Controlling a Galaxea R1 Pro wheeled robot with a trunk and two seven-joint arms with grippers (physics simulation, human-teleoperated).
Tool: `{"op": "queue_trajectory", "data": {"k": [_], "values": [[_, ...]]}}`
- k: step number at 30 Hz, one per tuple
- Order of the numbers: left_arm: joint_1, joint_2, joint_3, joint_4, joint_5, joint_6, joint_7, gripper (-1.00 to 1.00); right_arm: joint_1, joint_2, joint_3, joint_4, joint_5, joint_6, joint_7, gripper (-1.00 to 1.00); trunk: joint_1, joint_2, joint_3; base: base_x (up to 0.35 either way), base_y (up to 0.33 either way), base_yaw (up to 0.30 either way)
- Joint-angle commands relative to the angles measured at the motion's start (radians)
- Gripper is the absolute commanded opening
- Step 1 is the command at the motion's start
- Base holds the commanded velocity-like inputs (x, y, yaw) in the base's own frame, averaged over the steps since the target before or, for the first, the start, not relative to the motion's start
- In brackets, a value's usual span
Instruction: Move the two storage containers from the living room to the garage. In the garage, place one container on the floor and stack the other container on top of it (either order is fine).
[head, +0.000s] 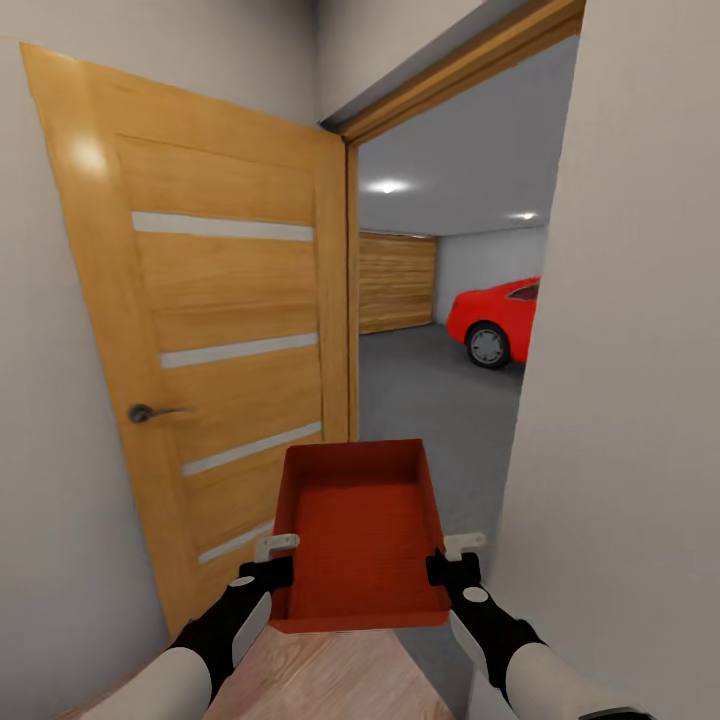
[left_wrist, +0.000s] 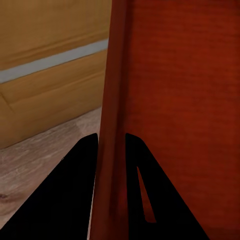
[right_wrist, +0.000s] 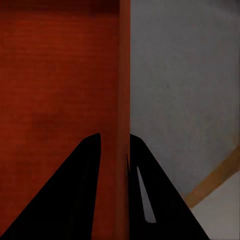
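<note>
I've got one storage container (head: 362, 535) carried out front in both hands, level, open top up, nothing inside it. Left hand (head: 268, 560) pinches the container's left wall near the near corner; in the left wrist view the two fingers (left_wrist: 65, 200) sit one on each side of the red wall (left_wrist: 112, 100). Right hand (head: 452, 557) does the same on the right wall, fingers (right_wrist: 70, 195) straddling the rim in the right wrist view. Both black wrists and white forearms come in from the bottom corners of the head view.

Under the container: light wood-plank floor (head: 330, 680), ending about at the threshold. Just left, a wooden door (head: 220, 330) stands swung open against the wall, four pale horizontal strips, dark lever handle (head: 150, 411). White wall (head: 630, 400) close on my right.

Past the doorway is the garage: dark grey concrete floor (head: 430, 390), pale grey walls, ceiling lights on. Far back, a wood-slat garage door (head: 397, 281). Red car (head: 497, 318) on the right side, partly cut off by the wall edge.
</note>
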Motion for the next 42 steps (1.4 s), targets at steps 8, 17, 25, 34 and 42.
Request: {"op": "queue_trajectory", "data": {"k": [8, 17, 25, 34, 42], "values": [[0.000, 0.010, 0.031, -0.005, -0.012, -0.044, 0.091, -1.00, -0.002, 0.001, -0.014, 0.002, -0.052, 0.001, 0.007, -1.00, 0.001, -0.001, -0.002, 0.286, 0.193, -0.242], [0.000, 0.009, 0.031, -0.005, -0.012, -0.044, 0.091, -1.00, -0.002, 0.001, -0.014, 0.002, -0.052, 0.001, 0.007, -1.00, 0.001, -0.001, -0.002, 0.286, 0.198, -0.280], [0.000, 0.009, 0.031, -0.005, -0.012, -0.044, 0.091, -1.00, -0.002, 0.001, -0.014, 0.002, -0.052, 0.001, 0.007, -1.00, 0.001, -0.001, -0.002, 0.286, 0.205, -0.281], [0.000, 0.009, 0.031, -0.005, -0.012, -0.044, 0.091, -1.00, -0.002, 0.001, -0.014, 0.002, -0.052, 0.001, 0.007, -1.00, 0.001, -0.001, -0.002, 0.286, 0.205, -0.281], [0.000, 0.009, 0.031, -0.005, -0.013, -0.044, 0.091, -1.00, -0.001, 0.002, -0.014, 0.002, -0.052, 0.001, 0.007, -1.00, 0.001, -0.001, -0.002, 0.286, 0.205, -0.281]]}}
